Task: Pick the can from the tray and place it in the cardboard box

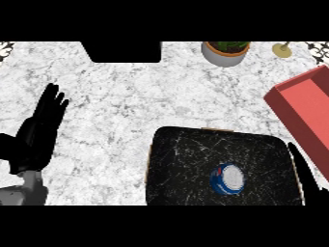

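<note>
Two straight-fingered hands, left [40,126] and right [306,176], over marble counter [124,101] with dark tray [188,164], can [228,178], red box [316,116].

The widest open stretch of tabletop [138,91] runs from the centre out toward nine and eleven o'clock, bare marble broken only by the left hand [38,130], which rests with straight fingers at nine o'clock. At twelve o'clock a dark block [121,51] sits at the far edge; a potted plant [225,52] and a small brass-coloured object [283,49] stand at one o'clock. The red box [310,120] slants across three o'clock, its open side facing up. The black tray [217,164] fills five to six o'clock; the can [228,178] stands upright on it with bare tray all round. The right hand [306,181] sits in the narrow gap between tray and box at four o'clock.
</note>
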{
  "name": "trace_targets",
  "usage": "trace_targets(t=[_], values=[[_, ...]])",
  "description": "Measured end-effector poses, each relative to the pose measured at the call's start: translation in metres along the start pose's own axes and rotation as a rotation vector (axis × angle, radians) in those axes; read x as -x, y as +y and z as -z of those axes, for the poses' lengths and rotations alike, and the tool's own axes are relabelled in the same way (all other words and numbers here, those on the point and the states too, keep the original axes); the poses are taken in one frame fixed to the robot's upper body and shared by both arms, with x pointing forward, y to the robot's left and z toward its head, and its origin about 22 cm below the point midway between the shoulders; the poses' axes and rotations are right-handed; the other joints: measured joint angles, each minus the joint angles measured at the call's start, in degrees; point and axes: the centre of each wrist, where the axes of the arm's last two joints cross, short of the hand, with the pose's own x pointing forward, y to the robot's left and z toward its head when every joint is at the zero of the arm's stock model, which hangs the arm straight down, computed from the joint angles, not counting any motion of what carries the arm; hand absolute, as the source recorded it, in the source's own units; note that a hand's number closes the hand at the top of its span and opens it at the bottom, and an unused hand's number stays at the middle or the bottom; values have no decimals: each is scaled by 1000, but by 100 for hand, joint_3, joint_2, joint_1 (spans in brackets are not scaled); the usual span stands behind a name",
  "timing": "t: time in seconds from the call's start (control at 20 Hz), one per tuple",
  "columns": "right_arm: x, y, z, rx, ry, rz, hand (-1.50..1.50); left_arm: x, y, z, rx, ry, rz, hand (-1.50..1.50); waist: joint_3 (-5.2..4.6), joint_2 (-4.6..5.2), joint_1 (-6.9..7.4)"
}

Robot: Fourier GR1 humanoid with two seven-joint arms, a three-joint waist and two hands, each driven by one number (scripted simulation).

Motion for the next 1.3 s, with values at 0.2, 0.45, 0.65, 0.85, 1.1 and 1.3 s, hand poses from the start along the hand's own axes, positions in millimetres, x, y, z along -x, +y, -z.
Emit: trace_targets(t=[0.2, 0.45, 0.65, 0.85, 1.1, 1.3], values=[[1, 9, 4, -7, 17, 10, -150, 1, -6, 2, 1, -1, 7, 0, 2, -1, -9], [3, 26, 7, -9, 31, 4, -150, -2, -3, 3, 0, -7, 6, 0, 4, -2, -9], [3, 35, 12, -4, 53, -17, -150, -8, -5, 5, -1, -7, 6, 0, 5, -1, -7], [0, 44, 17, 3, 63, -34, -150, -4, 0, 3, 1, -2, 3, 0, 4, -1, -3], [10, 54, 21, -13, 97, -46, -150, -3, -4, -2, -1, -6, 5, 0, 6, -3, -8], [13, 56, 26, -28, 113, -36, -150, -9, -6, 3, 2, -3, 4, 0, 7, -3, -15]])
